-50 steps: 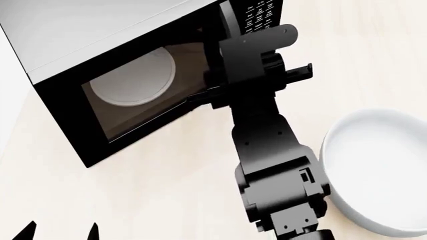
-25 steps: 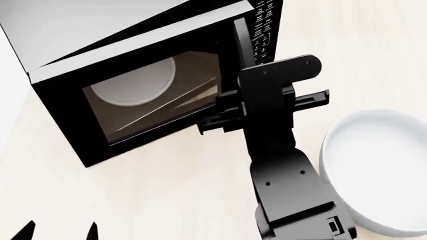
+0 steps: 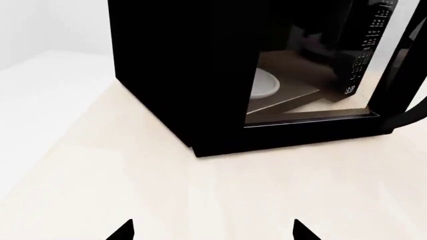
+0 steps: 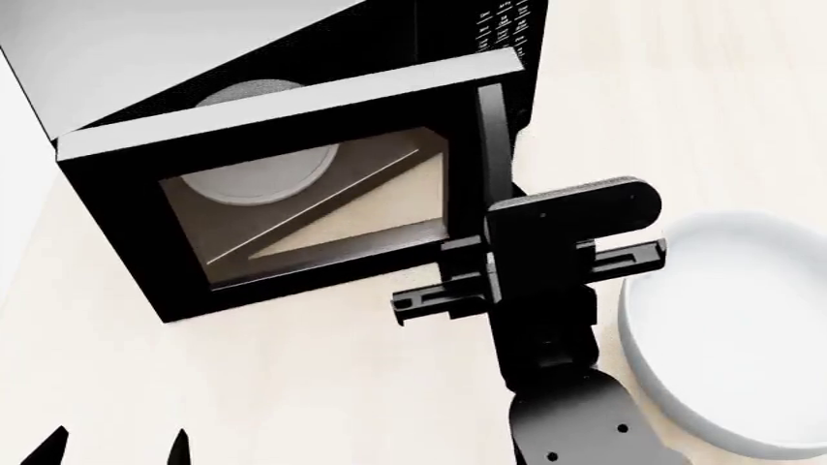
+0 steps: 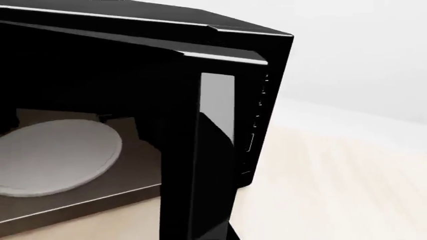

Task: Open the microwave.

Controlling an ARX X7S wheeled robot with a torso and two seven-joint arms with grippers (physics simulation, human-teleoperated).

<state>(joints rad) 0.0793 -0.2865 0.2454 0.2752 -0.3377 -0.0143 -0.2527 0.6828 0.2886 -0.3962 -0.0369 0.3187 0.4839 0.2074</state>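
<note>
- A pale wood-grain tabletop (image 4: 323,387) fills the scene, with a white wall behind it in the wrist views.
- The microwave (image 4: 194,116) stands at the far left of the tabletop in the head view, black with a grey top.
- Against half a second ago, its door (image 4: 310,208) has swung further out from the body on its left-side hinge, and a wider gap shows at the keypad (image 4: 505,29) side.
- The right arm has drawn back toward the robot; the right claw (image 4: 530,281) now sits lower in the head view, just off the door's free edge.
- Its black bars spread sideways, but I cannot tell whether it grips the door.
- The white bowl (image 4: 723,329) lies to the right of that arm, close beside it.
- The right wrist view alone shows the door's edge (image 5: 213,150) close up, with the white turntable plate (image 5: 53,155) inside the cavity.
- The left wrist view shows the black side wall (image 3: 180,75) and the keypad lettering through the glass.
- The left claw (image 3: 213,231) hangs with its tips apart, over bare tabletop in front of the microwave.
</note>
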